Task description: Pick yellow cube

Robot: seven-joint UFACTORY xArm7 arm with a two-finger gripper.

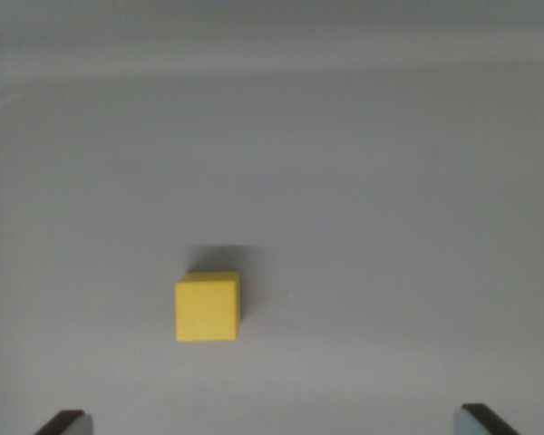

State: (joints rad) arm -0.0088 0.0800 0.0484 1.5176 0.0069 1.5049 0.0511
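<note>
Bare test setup, lab-like rather than domestic. Plain grey tabletop (363, 199) fills whole wrist view, smooth, unmarked. Faint curved line ahead of pincer (272, 421), rounding at far corners, like rim of tray or mat. Only prop: single plain yellow cube (207, 308), just ahead of pincer. Exact room type cannot be told.

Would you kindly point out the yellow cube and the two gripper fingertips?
yellow cube (207, 309), wrist view, top face.
left-side fingertip (65, 422), wrist view, dark tip.
right-side fingertip (483, 420), wrist view, dark tip.
</note>
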